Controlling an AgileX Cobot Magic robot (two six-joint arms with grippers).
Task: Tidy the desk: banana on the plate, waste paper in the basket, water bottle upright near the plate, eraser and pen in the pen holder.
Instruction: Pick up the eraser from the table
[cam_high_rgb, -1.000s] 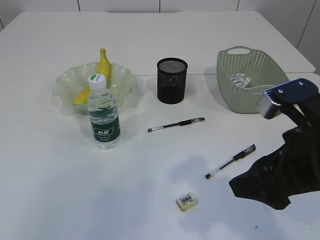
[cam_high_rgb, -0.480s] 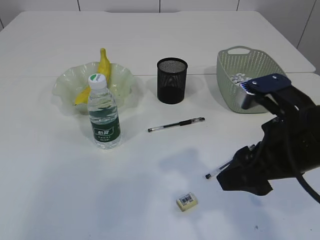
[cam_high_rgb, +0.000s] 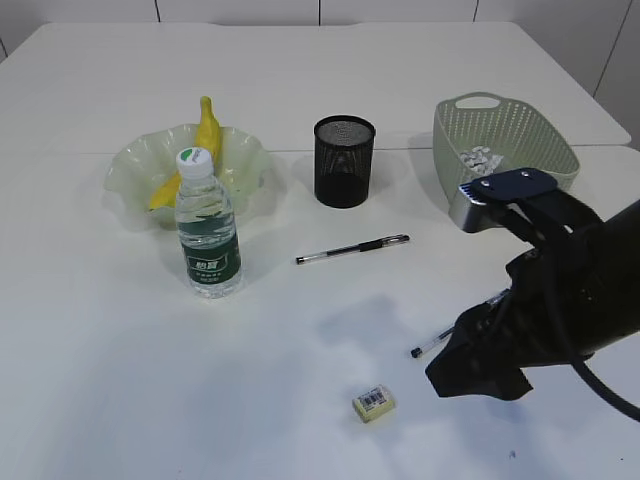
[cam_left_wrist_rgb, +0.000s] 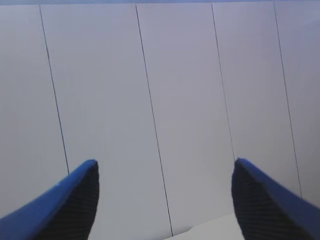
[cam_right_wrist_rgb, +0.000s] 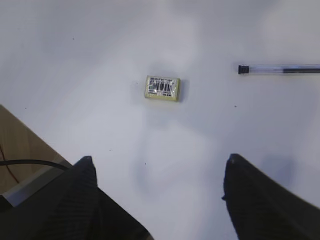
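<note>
The banana (cam_high_rgb: 206, 135) lies in the pale-green plate (cam_high_rgb: 135, 165). The water bottle (cam_high_rgb: 208, 226) stands upright in front of the plate. The waste paper (cam_high_rgb: 480, 158) sits in the sage-green basket (cam_high_rgb: 500, 125). The black pen holder (cam_high_rgb: 344, 161) stands at centre. One pen (cam_high_rgb: 353, 249) lies in front of the holder. A second pen (cam_high_rgb: 432, 346) lies partly under my right arm and shows in the right wrist view (cam_right_wrist_rgb: 280, 69). The eraser (cam_high_rgb: 373, 403) (cam_right_wrist_rgb: 162, 88) lies near the front edge. My right gripper (cam_high_rgb: 470, 378) (cam_right_wrist_rgb: 157, 167) is open and empty, just right of the eraser. My left gripper (cam_left_wrist_rgb: 165, 170) is open, facing a wall.
The desk (cam_high_rgb: 300, 330) is white. Its edge and a wooden floor with a cable (cam_right_wrist_rgb: 20, 165) show at the lower left of the right wrist view. The left arm is out of the exterior view.
My right arm has swung left and forward from the right edge, over the second pen, toward the eraser. Nothing on the desk has moved.
</note>
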